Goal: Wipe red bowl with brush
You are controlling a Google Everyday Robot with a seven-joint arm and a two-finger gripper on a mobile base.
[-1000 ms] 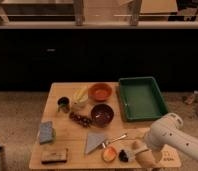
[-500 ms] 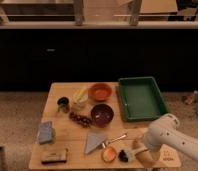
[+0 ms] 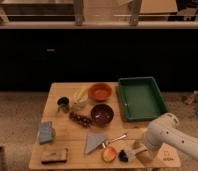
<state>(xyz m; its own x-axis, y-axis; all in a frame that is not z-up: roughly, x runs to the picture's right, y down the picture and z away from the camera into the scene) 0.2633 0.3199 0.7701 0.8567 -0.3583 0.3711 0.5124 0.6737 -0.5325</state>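
Camera view: one high shot of a wooden surface (image 3: 67,135), arm entering from the lower right.
Gripper: your gripper (image 3: 133,152) sits low at the front edge, right of centre, mostly hidden by the white arm (image 3: 167,137); you cannot tell from here whether it is apart, together or clamped on anything.
Brush: black round head of the brush (image 3: 124,156) lies just left of your gripper, touching or nearly so; handle hidden, so held or not is unclear.
Red bowl: likely the dark red bowl (image 3: 102,114) mid-surface, well apart from the brush; an orange bowl (image 3: 100,91) sits behind it.
Nearby clutter: small orange fruit (image 3: 109,154) just beside the brush head, silver spoon (image 3: 118,137) and grey cloth (image 3: 94,141) between you and the bowl.
Other items: green tray (image 3: 141,97), blue sponge (image 3: 46,133), grapes (image 3: 81,119).
Risk 1: a shallow pinch near the head may let the brush swivel or drop when you lift.
Risk 2: you could nudge the orange fruit or catch the spoon on the way.
Risk 3: you may pick the wrong bowl; the two sit close.
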